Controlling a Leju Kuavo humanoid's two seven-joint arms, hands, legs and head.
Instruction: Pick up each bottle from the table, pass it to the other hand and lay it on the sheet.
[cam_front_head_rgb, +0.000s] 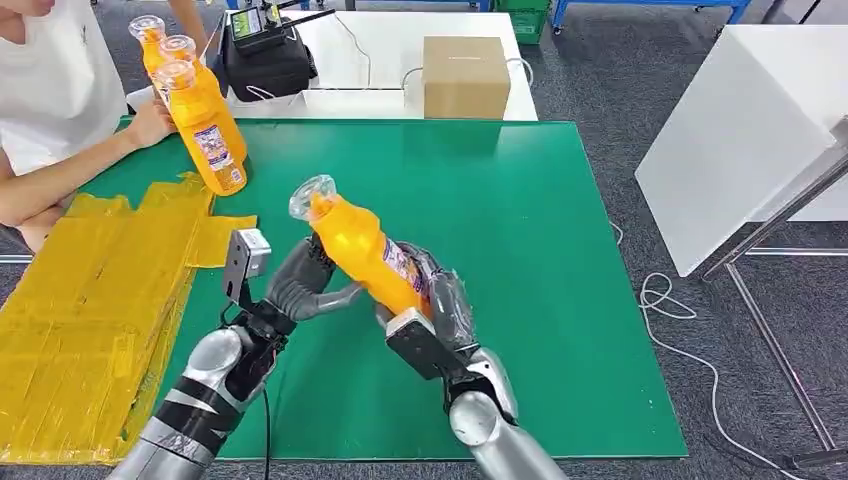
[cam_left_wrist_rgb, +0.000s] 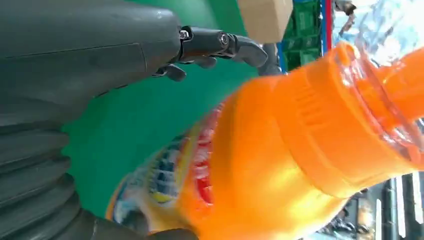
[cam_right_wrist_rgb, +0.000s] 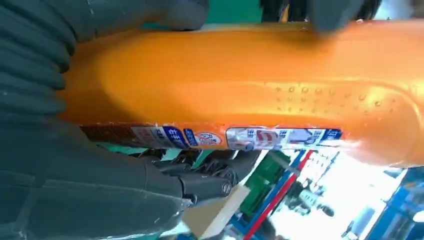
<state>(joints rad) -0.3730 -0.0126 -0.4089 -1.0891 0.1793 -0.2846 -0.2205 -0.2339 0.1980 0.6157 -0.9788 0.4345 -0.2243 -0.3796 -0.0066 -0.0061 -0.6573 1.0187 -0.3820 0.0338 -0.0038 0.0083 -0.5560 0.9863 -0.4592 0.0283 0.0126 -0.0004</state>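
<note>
Green mat (cam_front_head_rgb: 560, 300); yellow sheet (cam_front_head_rgb: 90, 300) left. Right hand (cam_front_head_rgb: 440, 305) grips bottle (cam_front_head_rgb: 365, 250); left hand (cam_front_head_rgb: 300, 285) spread beside, holding nothing.

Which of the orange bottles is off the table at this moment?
The orange bottle gripped in the right hand, tilted above the green mat. The three other bottles stand upright at the far left corner.

Orange bottle (cam_front_head_rgb: 362, 252) tilted above green mat, yellow sheet (cam_front_head_rgb: 95, 300) left
</note>
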